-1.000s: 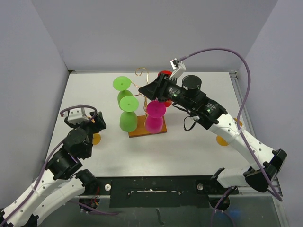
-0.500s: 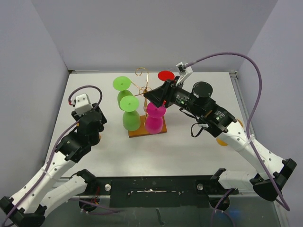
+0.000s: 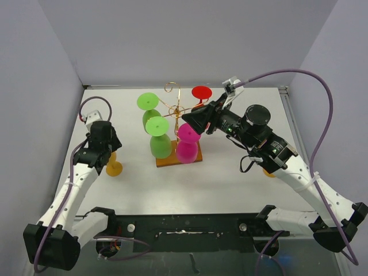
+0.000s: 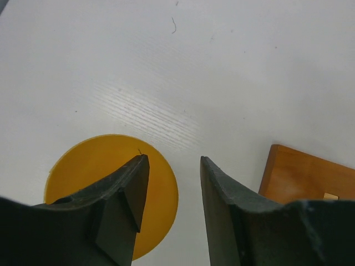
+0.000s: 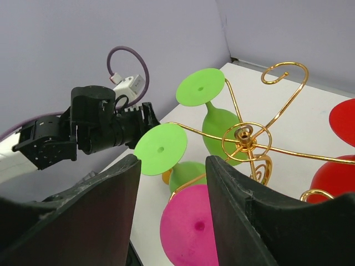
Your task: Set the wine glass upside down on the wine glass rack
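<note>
The wine glass rack [image 3: 175,107], gold wire on a wooden base [image 3: 179,159], holds two green glasses [image 3: 156,144], a magenta glass [image 3: 187,144] and a red glass [image 3: 201,92], all upside down. An orange glass [image 3: 114,168] stands on the table at left. My left gripper [image 3: 108,154] is open just above it. In the left wrist view its jaws [image 4: 173,160] are apart, with the orange disc [image 4: 83,183] under the left finger. My right gripper [image 3: 190,122] is open and empty above the magenta glass [image 5: 188,233], facing the rack hub [image 5: 244,136].
A second orange glass [image 3: 267,171] sits at the right, mostly hidden by my right arm. The rack's wooden base [image 4: 305,177] lies right of my left gripper. White walls close the table at the left, back and right.
My right gripper has drawn back to the right from the red glass, which stays on the rack. My left arm has moved lower and now points its gripper down over the orange glass.
</note>
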Available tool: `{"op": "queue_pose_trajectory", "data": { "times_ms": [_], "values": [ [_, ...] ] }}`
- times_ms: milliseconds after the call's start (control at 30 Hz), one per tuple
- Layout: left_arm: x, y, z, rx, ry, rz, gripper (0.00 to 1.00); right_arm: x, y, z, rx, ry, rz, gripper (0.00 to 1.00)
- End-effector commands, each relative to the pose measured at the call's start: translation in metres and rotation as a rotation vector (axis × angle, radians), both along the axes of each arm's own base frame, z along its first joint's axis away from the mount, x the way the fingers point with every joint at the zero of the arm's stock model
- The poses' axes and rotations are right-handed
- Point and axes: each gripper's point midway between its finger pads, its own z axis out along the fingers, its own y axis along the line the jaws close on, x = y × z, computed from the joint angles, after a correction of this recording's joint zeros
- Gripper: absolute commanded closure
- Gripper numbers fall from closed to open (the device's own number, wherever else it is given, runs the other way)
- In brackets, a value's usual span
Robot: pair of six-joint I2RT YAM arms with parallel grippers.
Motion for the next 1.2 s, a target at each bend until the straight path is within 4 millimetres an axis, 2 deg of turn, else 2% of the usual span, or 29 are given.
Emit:
{"op": "queue_pose_trajectory", "data": {
  "times_ms": [0, 133, 267, 367, 600, 800, 933, 1067, 1167],
  "values": [
    [0.010, -0.014, -0.009, -0.044, 0.015, -0.067, 0.60, 0.004, -0.007, 0.015, 0.008, -0.080, -0.031, 0.49],
    [0.012, -0.013, -0.023, -0.031, 0.060, -0.064, 0.69, 0.005, -0.007, 0.013, 0.003, -0.078, -0.037, 0.49],
    [0.012, -0.014, -0.026, -0.029, 0.085, -0.073, 0.88, 0.007, -0.007, 0.012, 0.005, -0.073, -0.041, 0.49],
    [0.014, -0.017, -0.003, -0.018, 0.059, -0.118, 1.00, 0.009, -0.005, 0.013, 0.001, -0.060, -0.045, 0.49],
    [0.009, -0.001, 0.042, 0.064, -0.024, -0.095, 1.00, 0.009, 0.002, 0.024, 0.046, -0.020, -0.021, 0.49],
    [-0.003, 0.007, 0.111, 0.081, -0.209, -0.075, 1.00, 0.008, 0.005, 0.036, 0.104, 0.007, -0.016, 0.48],
    [-0.016, 0.011, 0.178, 0.073, -0.400, -0.067, 1.00, 0.013, 0.008, 0.043, 0.164, 0.023, -0.024, 0.46],
    [-0.035, 0.003, 0.252, -0.004, -0.673, -0.103, 1.00, 0.015, 0.016, 0.051, 0.241, 0.045, 0.004, 0.44],
    [-0.051, -0.005, 0.294, -0.076, -0.854, -0.140, 1.00, 0.018, 0.023, 0.054, 0.305, 0.068, 0.030, 0.43]
  ]
}}
